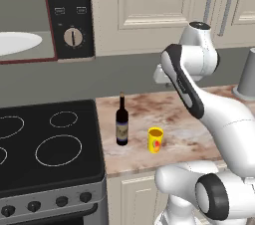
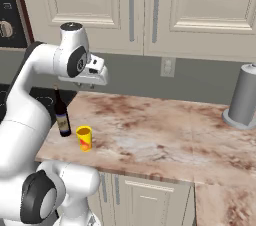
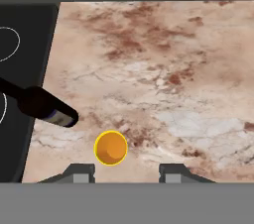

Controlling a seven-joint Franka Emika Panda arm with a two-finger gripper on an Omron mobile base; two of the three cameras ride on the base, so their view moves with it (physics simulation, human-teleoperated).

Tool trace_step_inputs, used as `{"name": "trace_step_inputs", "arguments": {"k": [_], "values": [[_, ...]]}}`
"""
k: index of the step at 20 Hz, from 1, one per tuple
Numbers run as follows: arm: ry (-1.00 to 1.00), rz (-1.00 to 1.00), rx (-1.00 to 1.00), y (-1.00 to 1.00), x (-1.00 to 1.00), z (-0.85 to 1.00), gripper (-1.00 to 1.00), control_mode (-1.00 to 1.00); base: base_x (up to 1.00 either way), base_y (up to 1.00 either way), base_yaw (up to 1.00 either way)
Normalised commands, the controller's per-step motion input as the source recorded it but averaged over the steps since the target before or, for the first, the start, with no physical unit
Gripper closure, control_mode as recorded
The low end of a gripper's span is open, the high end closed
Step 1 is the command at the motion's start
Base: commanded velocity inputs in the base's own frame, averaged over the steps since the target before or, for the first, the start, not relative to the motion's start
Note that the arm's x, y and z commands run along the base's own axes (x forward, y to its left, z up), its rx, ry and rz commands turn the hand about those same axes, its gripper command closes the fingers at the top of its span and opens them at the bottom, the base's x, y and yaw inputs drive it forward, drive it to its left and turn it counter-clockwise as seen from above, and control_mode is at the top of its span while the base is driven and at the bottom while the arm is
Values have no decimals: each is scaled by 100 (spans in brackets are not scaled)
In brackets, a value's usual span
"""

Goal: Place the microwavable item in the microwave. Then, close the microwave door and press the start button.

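The small yellow cup [image 1: 155, 140] [image 2: 84, 138] stands upright near the counter's front edge, with a red-orange mark on its side. From above it shows as an orange-yellow round [image 3: 110, 147]. My gripper [image 3: 126, 173] [image 2: 85, 86] hangs open high above the counter, behind the cup and apart from it, holding nothing. The black microwave [image 1: 69, 15] hangs at the upper left; its cavity is open, with the white plate [image 1: 17, 42] inside and a dial [image 1: 73, 37] on the side panel. The microwave door is out of view.
A dark glass bottle [image 1: 122, 122] [image 2: 62, 115] [image 3: 47, 108] stands just left of the cup. The black cooktop [image 1: 50, 144] lies left of the marble counter [image 2: 160, 135]. A grey cylinder [image 2: 244, 97] stands at the counter's far right. Cream cabinets [image 2: 150, 5] hang above.
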Motion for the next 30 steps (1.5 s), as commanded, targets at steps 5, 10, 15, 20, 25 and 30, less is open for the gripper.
{"name": "trace_step_inputs", "arguments": {"k": [5,10,15,20,25,30], "values": [[4,1,-1,7,-5,-8,-100,-100,0,0,0],[18,0,0,7,-1,-71,-100,-100,0,0,0],[36,0,0,27,5,-100,-100,-100,0,0,0],[25,0,0,17,-2,-86,-100,-100,0,0,0],[2,0,2,-7,-5,-55,-100,-100,0,0,0],[0,0,2,-26,-1,-8,-100,-100,0,0,0]]}}
